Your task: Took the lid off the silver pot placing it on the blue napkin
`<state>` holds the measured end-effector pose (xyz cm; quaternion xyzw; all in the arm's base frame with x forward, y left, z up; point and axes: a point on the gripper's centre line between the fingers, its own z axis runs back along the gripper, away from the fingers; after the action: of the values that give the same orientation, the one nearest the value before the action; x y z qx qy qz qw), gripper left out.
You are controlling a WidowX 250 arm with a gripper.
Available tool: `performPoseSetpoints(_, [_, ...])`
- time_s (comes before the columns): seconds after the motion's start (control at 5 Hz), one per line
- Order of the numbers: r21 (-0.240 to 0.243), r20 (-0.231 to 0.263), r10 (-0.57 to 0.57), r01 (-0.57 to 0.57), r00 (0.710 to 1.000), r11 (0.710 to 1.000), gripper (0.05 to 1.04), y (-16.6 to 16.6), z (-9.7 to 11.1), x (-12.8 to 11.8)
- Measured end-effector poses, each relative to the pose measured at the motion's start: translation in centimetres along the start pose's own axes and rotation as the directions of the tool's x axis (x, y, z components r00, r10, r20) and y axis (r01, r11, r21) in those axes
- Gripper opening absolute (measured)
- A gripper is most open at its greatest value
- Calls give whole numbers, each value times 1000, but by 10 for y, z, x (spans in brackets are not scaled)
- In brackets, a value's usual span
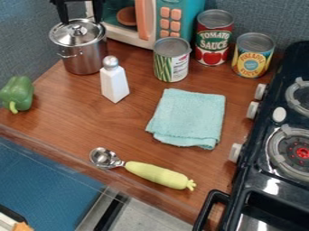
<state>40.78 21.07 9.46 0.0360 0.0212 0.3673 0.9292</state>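
Lying at the left edge, a glossy green pepper [18,94] is well apart from the pot. The silver pot [85,57], a shiny metal cylinder, wears its domed lid [69,36]; above, the black claw [81,21] hangs wide open and empty, probably placed to straddle the knob. Rightward, beyond the tapered white shaker [114,83], the nubby blue napkin [188,117] lies folded, likely a soft rest.
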Motion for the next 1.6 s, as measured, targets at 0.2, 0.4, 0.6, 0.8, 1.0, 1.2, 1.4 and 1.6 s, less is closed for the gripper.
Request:
performPoseSetpoints(0.2, [6,5,-3,3,1000,1000,1000,1,-1,1])
performPoseSetpoints(0.4, [15,-8,-2,3,1000,1000,1000,2,-9,-1])
performPoseSetpoints(0.6, [22,-14,-5,5,1000,1000,1000,3,-15,-4])
performPoseSetpoints(0.8, [27,-2,4,-4,1000,1000,933,5,-16,-6])
performPoseSetpoints(1.0, [28,8,8,-8,1000,1000,681,6,-16,-8])
performPoseSetpoints(1.2, [29,20,2,-2,1000,1000,398,6,-13,-7])
performPoseSetpoints(1.4, [21,17,-3,3,1000,1000,282,5,-11,-8])
performPoseSetpoints(1.6, [-26,23,1,-1,1000,1000,282,-1,8,-6])
